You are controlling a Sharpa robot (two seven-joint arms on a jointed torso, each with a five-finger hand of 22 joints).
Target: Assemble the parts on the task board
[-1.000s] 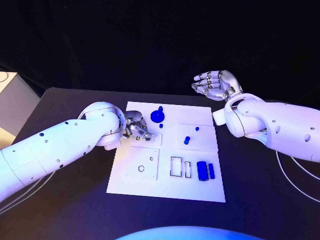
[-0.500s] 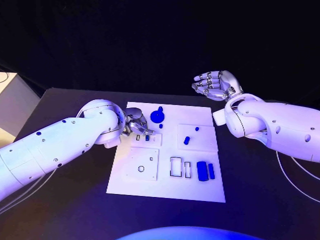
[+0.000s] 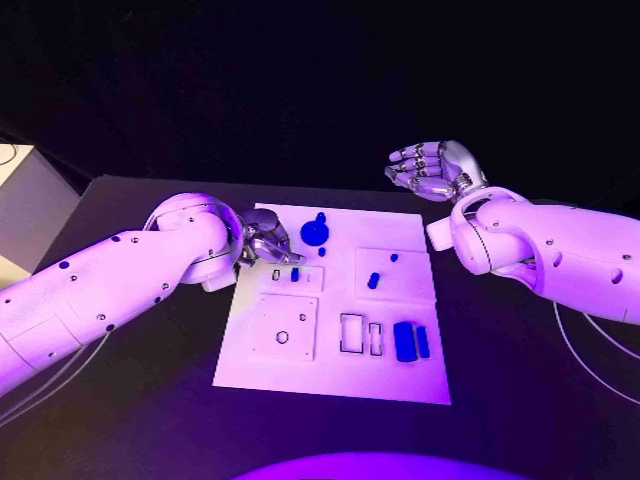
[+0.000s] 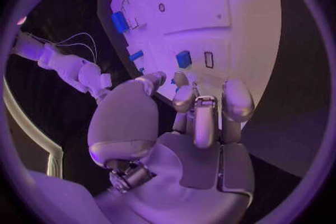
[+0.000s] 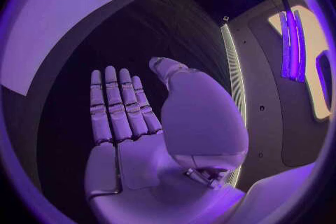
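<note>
Left hand [image 3: 267,243] hovers over the task board [image 3: 335,380], fingers curled, grasping nothing visible. A small blue part [image 3: 294,274] stands at its five o'clock, just beside, long axis twelve-to-six. Right hand [image 3: 433,170] hangs released, well apart at the board's one o'clock, so the left is nearer.

The head camera looks down from above on the white board [image 3: 335,320]. Each wrist camera sits close behind its own palm; both also catch the board.
</note>
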